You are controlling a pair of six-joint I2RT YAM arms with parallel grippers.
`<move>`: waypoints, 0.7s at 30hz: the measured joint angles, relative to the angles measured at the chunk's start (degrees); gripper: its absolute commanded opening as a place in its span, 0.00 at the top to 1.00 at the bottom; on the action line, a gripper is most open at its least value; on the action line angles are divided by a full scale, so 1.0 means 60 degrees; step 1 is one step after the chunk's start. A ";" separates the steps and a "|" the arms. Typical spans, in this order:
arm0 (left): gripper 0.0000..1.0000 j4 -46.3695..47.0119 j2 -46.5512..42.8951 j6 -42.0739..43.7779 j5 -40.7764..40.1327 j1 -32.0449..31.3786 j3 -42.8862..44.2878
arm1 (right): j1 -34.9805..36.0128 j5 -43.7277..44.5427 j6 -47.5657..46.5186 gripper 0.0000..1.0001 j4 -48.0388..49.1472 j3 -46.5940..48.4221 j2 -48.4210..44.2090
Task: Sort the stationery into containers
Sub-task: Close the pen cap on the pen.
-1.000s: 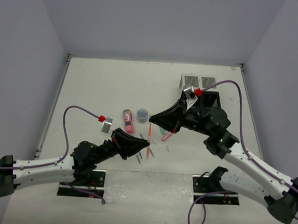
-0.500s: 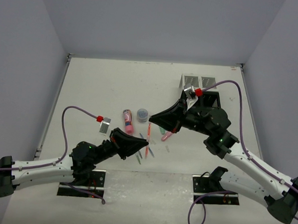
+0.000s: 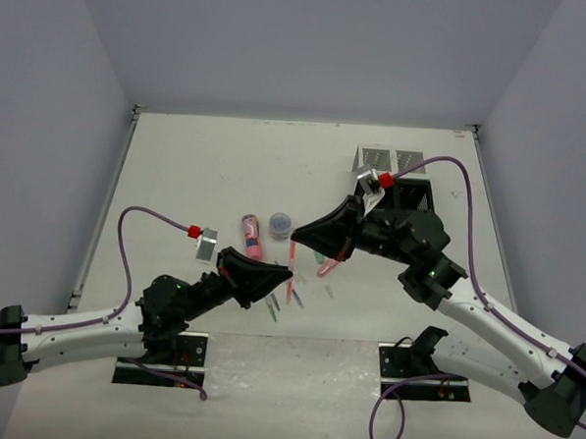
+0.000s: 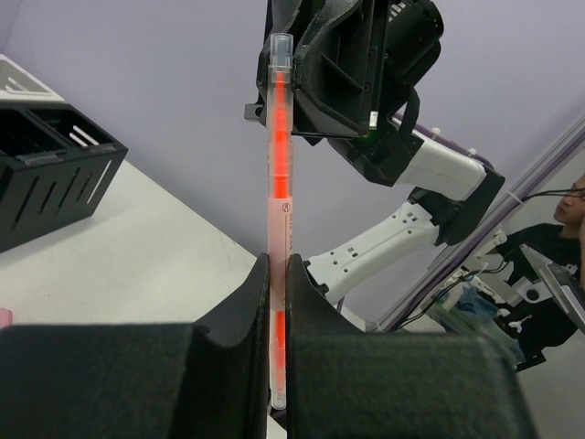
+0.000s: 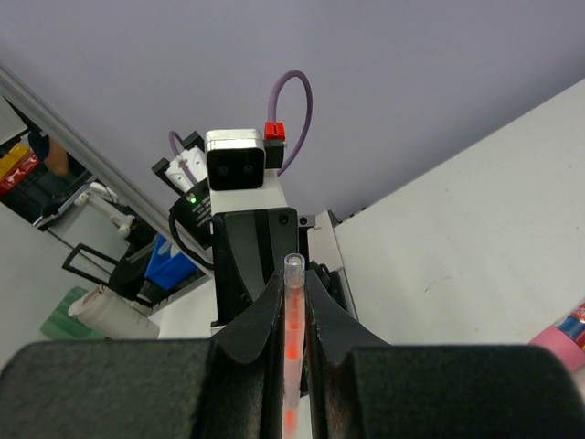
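Note:
A thin orange pen [image 4: 278, 174] is gripped from both ends. My left gripper [image 4: 278, 267] is shut on its lower part and my right gripper [image 5: 292, 279] is shut on its upper part. In the top view the orange pen [image 3: 290, 278] hangs above mid-table between the left gripper [image 3: 288, 271] and the right gripper [image 3: 302, 236]. The black container [image 3: 409, 196] and the white mesh container [image 3: 383, 161] stand at the back right. A pink marker [image 3: 252, 237] and a round grey-blue pot [image 3: 280, 223] lie on the table.
Another pink marker [image 3: 327, 266] and a green one [image 3: 318, 253] lie under the right gripper. Small grey and blue pens [image 3: 274, 307] lie near the front. The black container [image 4: 55, 174] shows at the left of the left wrist view.
My left gripper has barely moved with the orange pen. The right arm has barely shifted.

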 measured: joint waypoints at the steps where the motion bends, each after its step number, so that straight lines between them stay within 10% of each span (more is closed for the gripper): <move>1: 1.00 -0.0088 0.0033 0.0064 -0.0017 -0.0001 0.0082 | -0.0001 -0.0003 -0.0003 1.00 -0.0002 -0.0003 -0.0001; 9: 1.00 -0.0234 0.0136 0.0338 -0.0120 -0.0013 0.0245 | -0.0004 -0.0006 -0.0014 0.90 -0.0004 -0.0012 0.0000; 15: 1.00 -0.0413 0.0327 0.0530 -0.0152 -0.0036 0.0476 | -0.0002 -0.0054 -0.0061 0.56 -0.0053 -0.0092 -0.0048; 21: 1.00 -0.0367 0.0419 0.0576 -0.0168 -0.0036 0.0626 | 0.0007 -0.0072 -0.0123 0.53 -0.0281 -0.0294 -0.0180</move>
